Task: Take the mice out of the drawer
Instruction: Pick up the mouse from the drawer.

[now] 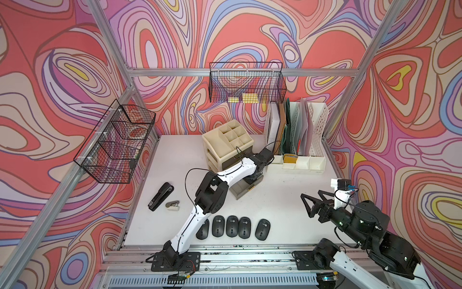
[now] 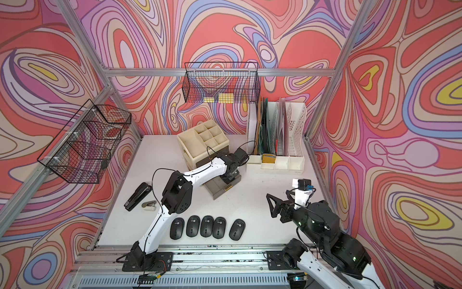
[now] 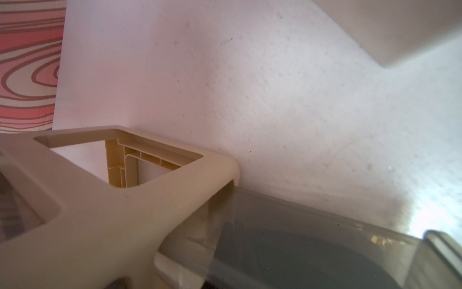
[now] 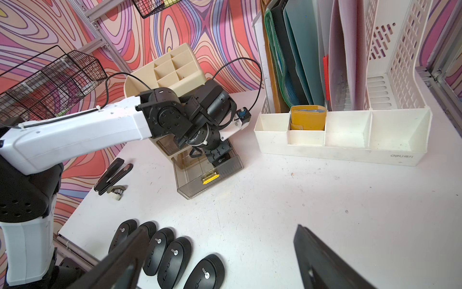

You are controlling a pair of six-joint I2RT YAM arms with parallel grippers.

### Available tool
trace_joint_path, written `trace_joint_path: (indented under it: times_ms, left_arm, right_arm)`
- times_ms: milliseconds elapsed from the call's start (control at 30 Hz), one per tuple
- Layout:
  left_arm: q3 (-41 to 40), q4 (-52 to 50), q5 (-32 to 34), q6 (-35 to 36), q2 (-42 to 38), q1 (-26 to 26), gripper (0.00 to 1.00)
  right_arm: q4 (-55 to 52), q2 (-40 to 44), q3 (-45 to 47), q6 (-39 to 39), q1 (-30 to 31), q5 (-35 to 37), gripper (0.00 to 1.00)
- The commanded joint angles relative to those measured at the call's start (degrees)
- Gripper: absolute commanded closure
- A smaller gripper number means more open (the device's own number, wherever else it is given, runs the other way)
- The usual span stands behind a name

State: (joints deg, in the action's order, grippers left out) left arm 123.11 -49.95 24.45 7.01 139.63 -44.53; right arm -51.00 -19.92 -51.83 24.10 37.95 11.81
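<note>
The 2 top views overlook the whole table; left wrist peers closely, perhaps into the drawer.

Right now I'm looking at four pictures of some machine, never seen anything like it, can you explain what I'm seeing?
It is a robot with two arms working at a white table. Two pictures look down from overhead and are nearly alike. The other two come from a camera on each arm's wrist. On the table lie five black mice in a row, a stapler, a beige organizer with its drawer pulled out, and a white file rack. The left end effector is shut, down in the drawer right at a sixth mouse. I cannot tell whether it grips it. The right end effector hangs open, holding nothing.
</note>
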Motion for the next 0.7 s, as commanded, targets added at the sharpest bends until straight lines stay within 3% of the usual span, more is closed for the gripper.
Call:
trace_joint_path:
  times_ms: [0, 667]
  left_arm:
    - [0.5, -7.5, 0.0, -2.5, 1.4, 0.7, 1.00]
    - [-2.3, -16.8, -8.1, -11.8, -1.5, 0.3, 1.00]
  right_arm:
    - [0.0, 0.3, 0.4, -0.1, 0.0, 0.6, 0.04]
    - [-0.1, 1.1, 0.5, 0.1, 0.0, 1.0, 0.04]
